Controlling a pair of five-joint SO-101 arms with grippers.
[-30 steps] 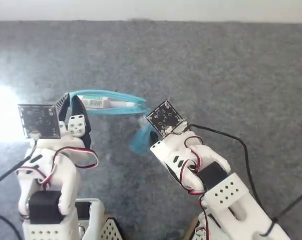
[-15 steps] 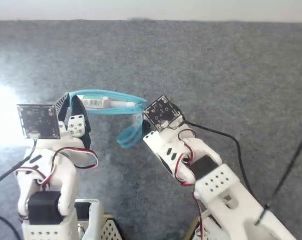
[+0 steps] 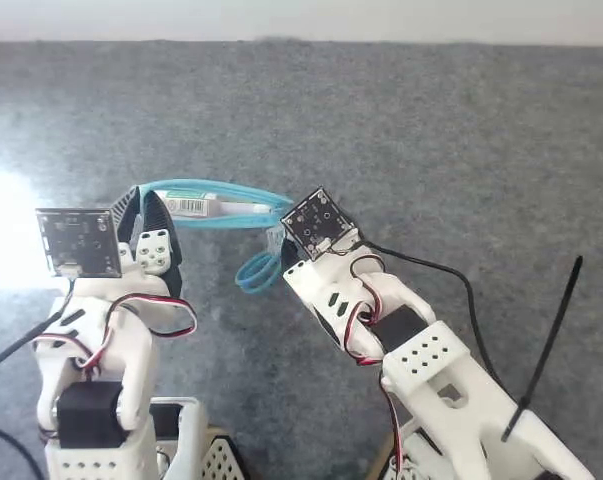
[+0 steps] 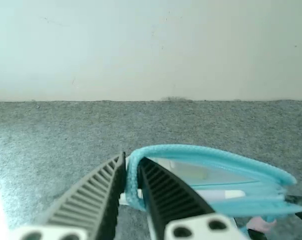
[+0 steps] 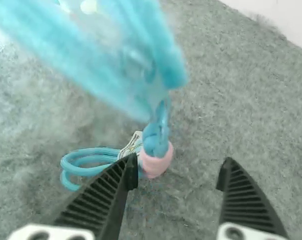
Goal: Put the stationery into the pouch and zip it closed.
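The clear pouch (image 3: 226, 208) with its blue zip trim hangs above the grey table, held up by one end. My left gripper (image 3: 147, 200) is shut on that end, its black fingers (image 4: 161, 192) pinching the blue edge of the pouch (image 4: 211, 167). A white pen (image 4: 223, 194) lies inside. At the pouch's other end a pink zip bead (image 5: 156, 161) and a blue cord loop (image 5: 85, 162) hang down to the table. My right gripper (image 5: 178, 172) stands open just by the bead, with one fingertip (image 5: 128, 172) beside it. The loop (image 3: 256, 272) also shows beside the right arm's wrist.
Grey felt-like table (image 3: 461, 140) runs to a pale wall at the back. A black cable (image 3: 451, 275) trails off the right arm, and a thin black strap (image 3: 551, 340) sticks up near it. Open room lies to the right and beyond the pouch.
The right arm has swung left, closer to the pouch's free end. The blue cord loop has settled from a blurred swing and now hangs further left.
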